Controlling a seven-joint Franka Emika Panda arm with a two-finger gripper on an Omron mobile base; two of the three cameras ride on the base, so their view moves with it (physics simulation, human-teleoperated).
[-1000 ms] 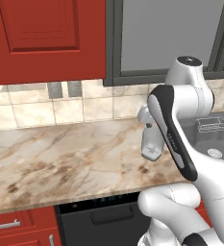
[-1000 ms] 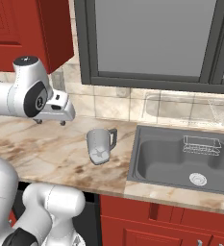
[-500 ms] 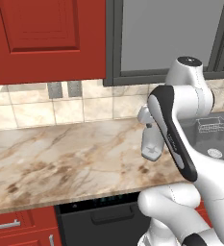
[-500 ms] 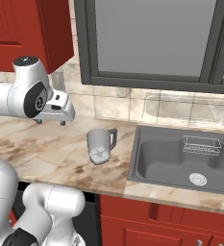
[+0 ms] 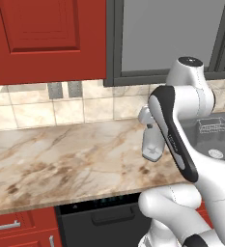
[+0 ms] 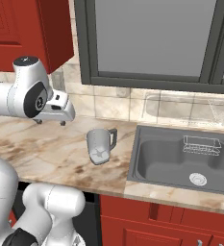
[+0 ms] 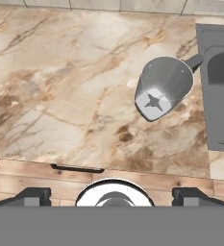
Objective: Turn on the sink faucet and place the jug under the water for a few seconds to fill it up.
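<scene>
Hovering high over the marbled beige stone counter (image 7: 60,96), your two-finger gripper (image 6: 50,121) is holding and touching nothing; you cannot tell how far its fingers are parted. Farther out, the small light grey jug (image 6: 99,145) is standing upright on the counter, just beside the dark grey recessed sink (image 6: 180,166).

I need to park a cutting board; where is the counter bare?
The marble counter lies bare from the jug leftward, between tiled wall and front edge. Crowded: the strip between jug and sink, and the basin's wire racks.
</scene>
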